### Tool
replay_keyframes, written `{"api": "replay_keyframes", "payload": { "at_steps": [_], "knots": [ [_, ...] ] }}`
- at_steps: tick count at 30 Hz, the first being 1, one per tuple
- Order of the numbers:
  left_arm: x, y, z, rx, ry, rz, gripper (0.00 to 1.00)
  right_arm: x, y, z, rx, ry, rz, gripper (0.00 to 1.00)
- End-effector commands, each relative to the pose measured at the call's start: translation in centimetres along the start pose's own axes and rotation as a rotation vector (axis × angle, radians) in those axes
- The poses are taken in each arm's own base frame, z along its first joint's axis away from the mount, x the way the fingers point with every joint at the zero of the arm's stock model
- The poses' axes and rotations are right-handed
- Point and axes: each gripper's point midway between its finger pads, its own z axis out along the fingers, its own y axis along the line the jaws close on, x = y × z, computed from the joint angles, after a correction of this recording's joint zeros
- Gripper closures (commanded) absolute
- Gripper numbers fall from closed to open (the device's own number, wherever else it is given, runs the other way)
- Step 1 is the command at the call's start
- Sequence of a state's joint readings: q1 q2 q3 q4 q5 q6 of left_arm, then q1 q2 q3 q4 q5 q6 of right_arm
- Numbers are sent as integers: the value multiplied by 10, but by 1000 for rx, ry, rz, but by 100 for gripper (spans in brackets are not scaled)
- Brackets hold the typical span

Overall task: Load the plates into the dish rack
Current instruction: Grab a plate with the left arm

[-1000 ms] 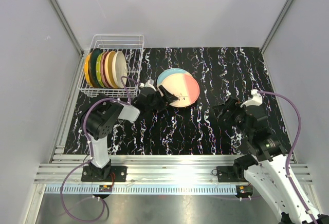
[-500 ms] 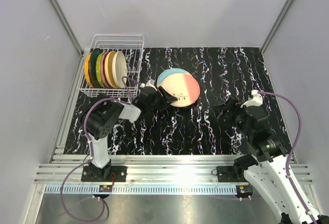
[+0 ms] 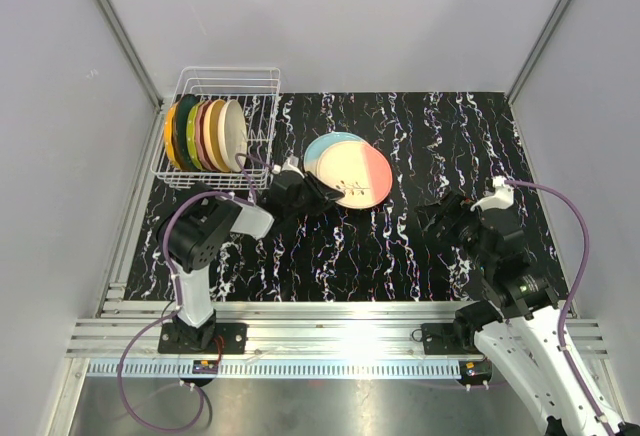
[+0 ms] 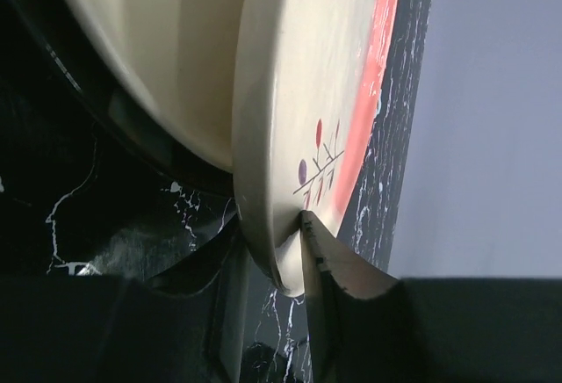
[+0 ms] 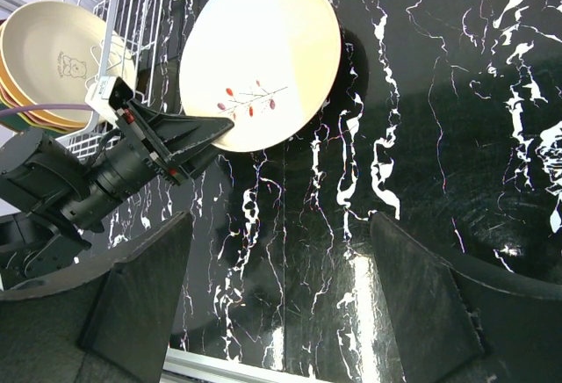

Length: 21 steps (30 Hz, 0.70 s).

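So the left tool (image 4: 274, 241) is clamped on the plate (image 3: 355, 168) rim — lift slow; tip it upright into the dish rack (image 3: 228, 73). Right tool (image 5: 281, 225) just gapes wide.

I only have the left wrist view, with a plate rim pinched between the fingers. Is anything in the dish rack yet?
Observer: Yes. In the top view the dish rack sits at the far left, with several plates standing on edge in it.
Operator: Where is the held plate relative to it?
Observer: The plate is to the right of the rack, over the black marbled mat, not in the rack. The left gripper clamps its near-left rim.
Operator: And the right arm?
Observer: The right gripper is open with nothing between its fingers, well apart from the plate.
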State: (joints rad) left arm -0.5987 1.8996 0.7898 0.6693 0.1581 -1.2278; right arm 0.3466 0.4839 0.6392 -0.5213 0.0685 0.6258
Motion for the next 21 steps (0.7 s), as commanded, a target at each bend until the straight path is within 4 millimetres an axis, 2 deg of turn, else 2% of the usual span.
{"api": "replay_keyframes", "payload": {
  "at_steps": [1,9,11,13,18,21],
  "knots": [
    [-13,-31,-10,91,-58,-5,76,-10,6,-5,-11,-34,11,11],
    [-18,-46,-23,128,-82,-28,78,-15,8,-9,-14,-42,13,11],
    [-20,-55,-28,151,-88,-16,83,-16,9,-10,-17,-43,17,11],
    [-22,-64,-33,161,-91,29,90,-17,10,-12,-20,-46,20,11],
    [-31,-72,-41,140,-124,129,97,-19,10,-16,-17,-53,20,11],
    [-38,-78,-45,112,-142,261,100,-21,11,-19,-19,-57,20,11]
  ]
}}
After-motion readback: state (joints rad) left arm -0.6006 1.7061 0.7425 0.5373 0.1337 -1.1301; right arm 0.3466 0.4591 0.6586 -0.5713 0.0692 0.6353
